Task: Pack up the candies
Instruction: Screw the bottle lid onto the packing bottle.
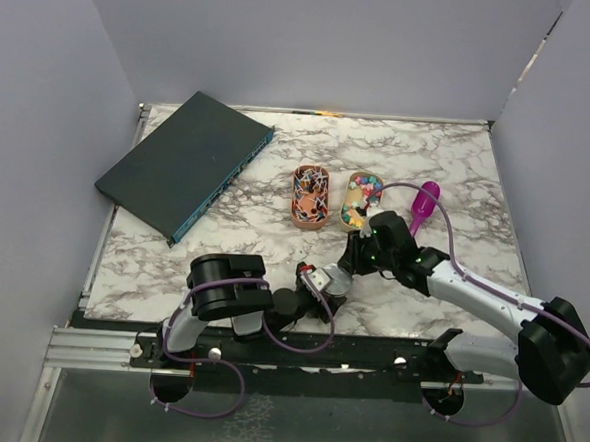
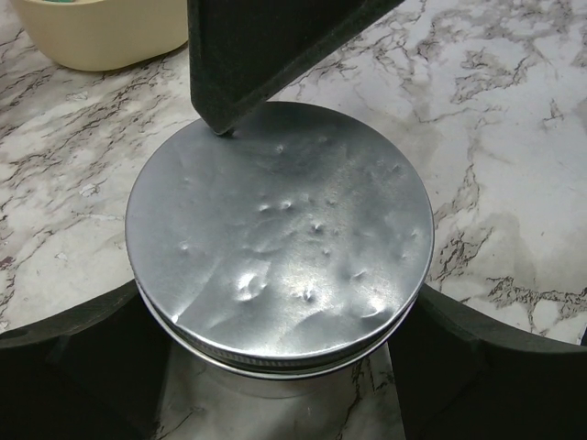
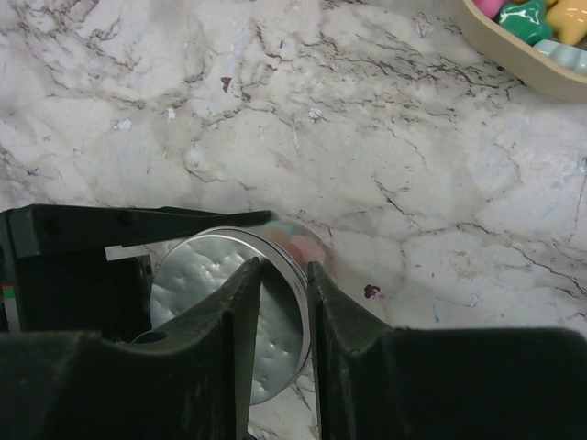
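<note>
left jaws: wide, clamped on the jar (image 1: 319,280) from both sides, just under the lid (image 2: 275,229)
right jaws: narrow, astride the lid's rim; one finger (image 2: 266,55) touches the lid's top at its edge (real pinch or not, cannot tell)
jar: glass, between the left jaws, dented metal lid on top
candies (image 3: 295,240): some inside the jar, seen through the glass just past the right jaws, pale pink and green, blurry
wrapped candies (image 1: 310,190): in the orange tray (image 1: 309,225), beyond both jaws
star-shaped candies (image 1: 362,193): in the cream tray (image 2: 101,37), just beyond the right jaws, beside the orange tray
scoop (image 1: 425,204): purple, on the desk (image 1: 439,160), beyond the right jaws and to their right
dark flat box (image 1: 183,164): beyond the left jaws, off to their left, well apart
</note>
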Action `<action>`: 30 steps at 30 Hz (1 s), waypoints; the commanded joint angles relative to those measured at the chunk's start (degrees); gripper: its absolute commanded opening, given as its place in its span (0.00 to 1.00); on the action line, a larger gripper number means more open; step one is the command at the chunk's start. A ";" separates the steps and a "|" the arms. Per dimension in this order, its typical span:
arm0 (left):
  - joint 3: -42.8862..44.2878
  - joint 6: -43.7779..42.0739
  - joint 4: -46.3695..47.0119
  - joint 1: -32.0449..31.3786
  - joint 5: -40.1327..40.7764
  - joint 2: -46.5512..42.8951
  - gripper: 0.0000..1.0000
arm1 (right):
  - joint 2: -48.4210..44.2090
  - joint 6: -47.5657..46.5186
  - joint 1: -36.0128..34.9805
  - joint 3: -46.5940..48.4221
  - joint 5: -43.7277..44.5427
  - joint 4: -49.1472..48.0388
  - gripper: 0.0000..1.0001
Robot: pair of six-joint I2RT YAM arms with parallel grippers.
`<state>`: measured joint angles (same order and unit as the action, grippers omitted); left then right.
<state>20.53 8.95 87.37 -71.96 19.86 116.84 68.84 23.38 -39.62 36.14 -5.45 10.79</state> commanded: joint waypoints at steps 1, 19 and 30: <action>-0.76 2.81 -2.36 0.23 -4.06 3.24 0.61 | 0.77 -1.40 0.46 -1.09 -5.07 -1.92 0.29; -0.68 4.45 -2.73 1.56 -3.21 3.49 0.61 | -6.89 3.30 0.50 -9.13 -11.38 0.54 0.12; -0.98 5.78 -3.25 2.53 -1.32 3.34 0.61 | -17.44 11.70 -1.18 -14.45 -12.28 5.96 0.10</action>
<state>20.56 9.26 87.50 -70.87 18.87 116.92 54.78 29.54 -37.87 24.56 -9.32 7.42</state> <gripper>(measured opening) 0.826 0.107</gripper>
